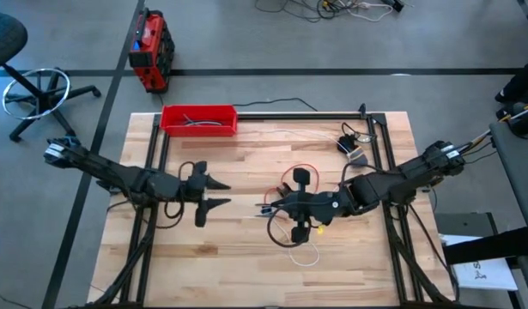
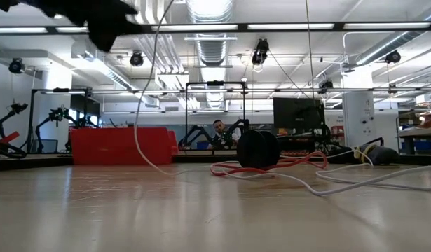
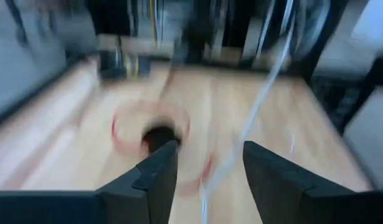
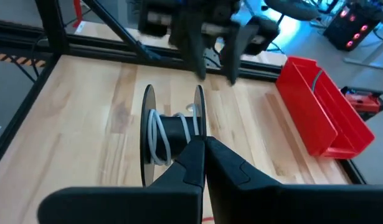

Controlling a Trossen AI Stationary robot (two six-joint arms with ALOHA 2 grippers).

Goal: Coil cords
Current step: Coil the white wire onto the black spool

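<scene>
The right gripper sits near the middle of the bench. Its fingers are pressed together on a black spool with a few turns of the white cord wound on it, likely to keep the spool steady while more cord goes on. The rest of the white cord lies loose on the bench just by this gripper. The red cord lies in a loop around the same black spool, just behind the right gripper. The left gripper hangs above the bench with its fingers spread wide, holding nothing. It points toward the cords, maybe ready to help.
</scene>
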